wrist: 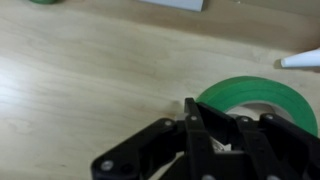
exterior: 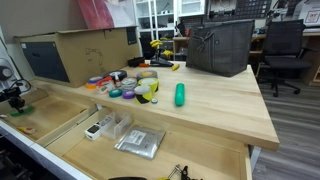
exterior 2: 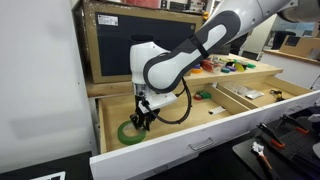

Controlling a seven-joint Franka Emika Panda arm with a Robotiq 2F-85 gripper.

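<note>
Gripper [wrist: 203, 115] over one green tape roll [wrist: 262, 98], alone in one open wooden drawer [exterior 2: 175, 132]; claw shut.

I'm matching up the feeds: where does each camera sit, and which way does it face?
An exterior view: beside the table, facing across its top; only the gripper shows.
An exterior view: before the open drawer, facing in; arm and gripper show.
Wrist view: looks down at the drawer floor; gripper shows.
All three share the green tape roll.
</note>
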